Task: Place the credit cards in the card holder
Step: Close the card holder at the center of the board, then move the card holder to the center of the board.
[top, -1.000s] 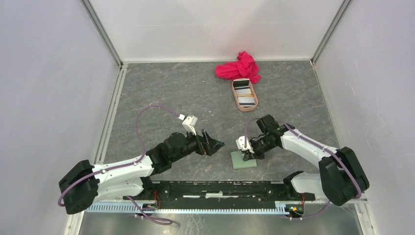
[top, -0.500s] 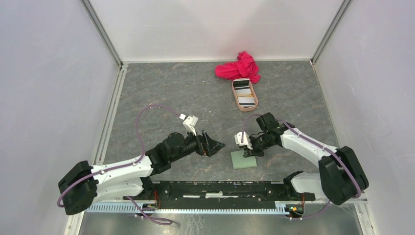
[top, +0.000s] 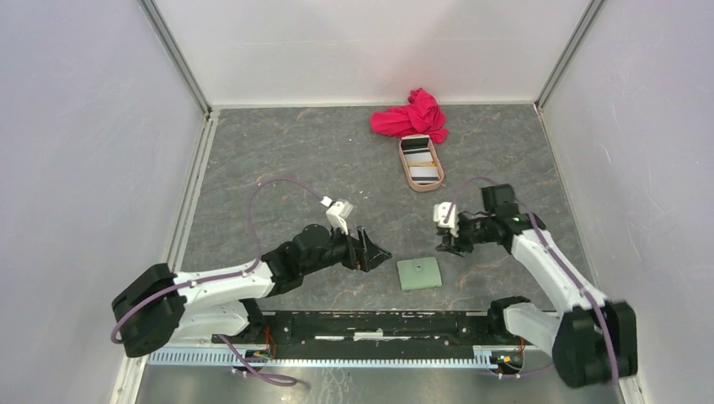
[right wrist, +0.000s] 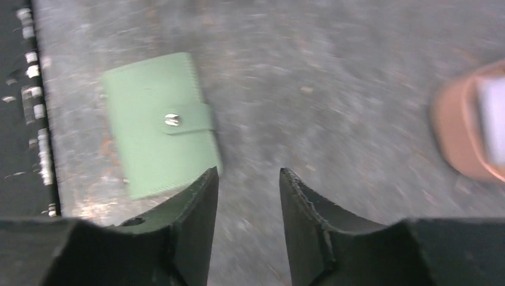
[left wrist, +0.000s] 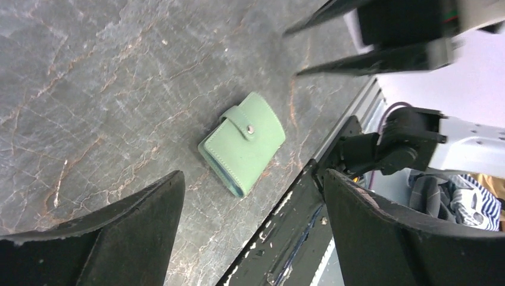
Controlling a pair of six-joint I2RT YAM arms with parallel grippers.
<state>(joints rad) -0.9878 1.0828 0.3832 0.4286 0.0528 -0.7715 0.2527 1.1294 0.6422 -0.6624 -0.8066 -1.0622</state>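
The sage-green card holder [top: 418, 273] lies folded shut and snapped on the table near the front rail; it also shows in the left wrist view [left wrist: 243, 143] and the right wrist view [right wrist: 158, 122]. Credit cards [top: 420, 160], pale with dark stripes, lie in the pinkish-tan tray [top: 405, 164] at the back. My left gripper [top: 379, 251] [left wrist: 253, 179] hovers just left of the holder, jaws wide apart and empty. My right gripper [top: 445, 246] [right wrist: 248, 171] hangs above and behind the holder's right side, jaws parted with nothing between them.
A crumpled red cloth [top: 411, 115] lies behind the tray, against the back wall. The black front rail [top: 387, 324] runs just in front of the card holder. The tray's rim [right wrist: 458, 137] shows blurred at the right of the right wrist view.
My right gripper has opened, moved away from the card holder and lifted back and to the right. My left arm has shifted slightly right toward the holder.
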